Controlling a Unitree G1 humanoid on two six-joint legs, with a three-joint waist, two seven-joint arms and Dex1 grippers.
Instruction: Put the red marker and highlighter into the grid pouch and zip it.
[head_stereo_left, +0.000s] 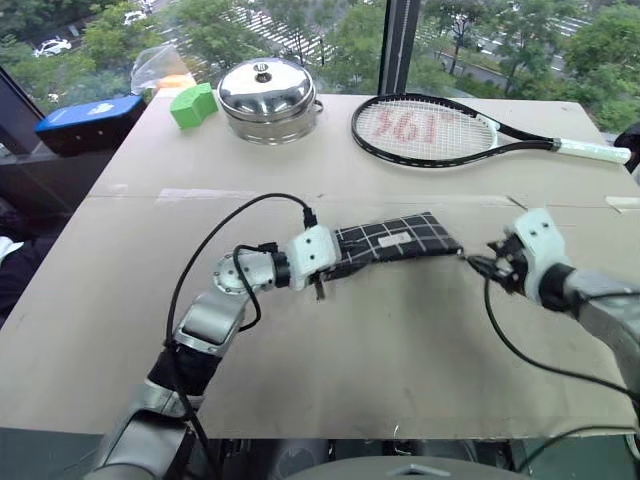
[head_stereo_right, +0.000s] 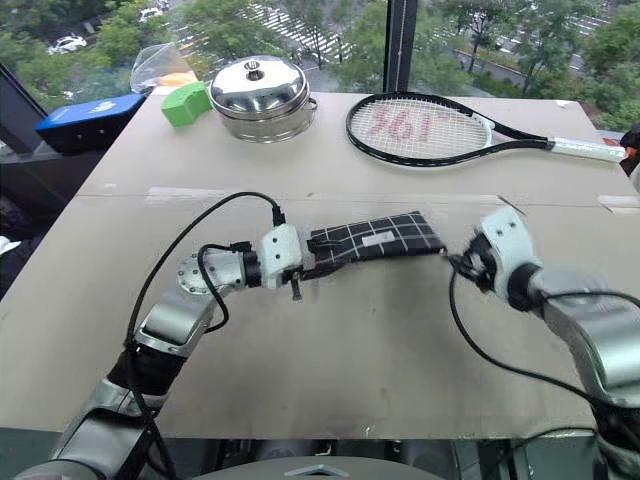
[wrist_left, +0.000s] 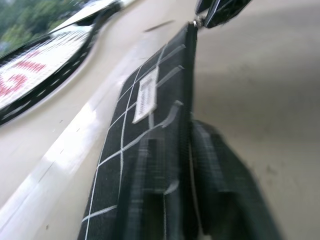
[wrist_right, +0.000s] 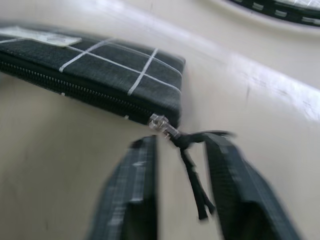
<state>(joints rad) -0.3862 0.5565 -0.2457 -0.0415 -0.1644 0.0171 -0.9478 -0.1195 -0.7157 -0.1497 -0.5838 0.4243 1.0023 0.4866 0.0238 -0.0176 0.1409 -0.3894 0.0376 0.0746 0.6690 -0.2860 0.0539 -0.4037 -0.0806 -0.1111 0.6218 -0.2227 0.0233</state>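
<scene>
- Now the left gripper (head_stereo_left: 345, 262) sits at the left end of the grid pouch (head_stereo_left: 400, 238); its fingers pinch it.
- Mid-table, the pouch lies flat, zipper closed.
- Right gripper (wrist_right: 180, 165) stands parted around the zipper pull (wrist_right: 192, 150), at the pouch's right end.

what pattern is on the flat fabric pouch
Black fabric pouch with a thin white grid, clearest in the right wrist view.

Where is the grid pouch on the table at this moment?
In the head views the grid pouch lies near the middle of the table, between the left gripper and the right gripper, with the racket behind it.
</scene>
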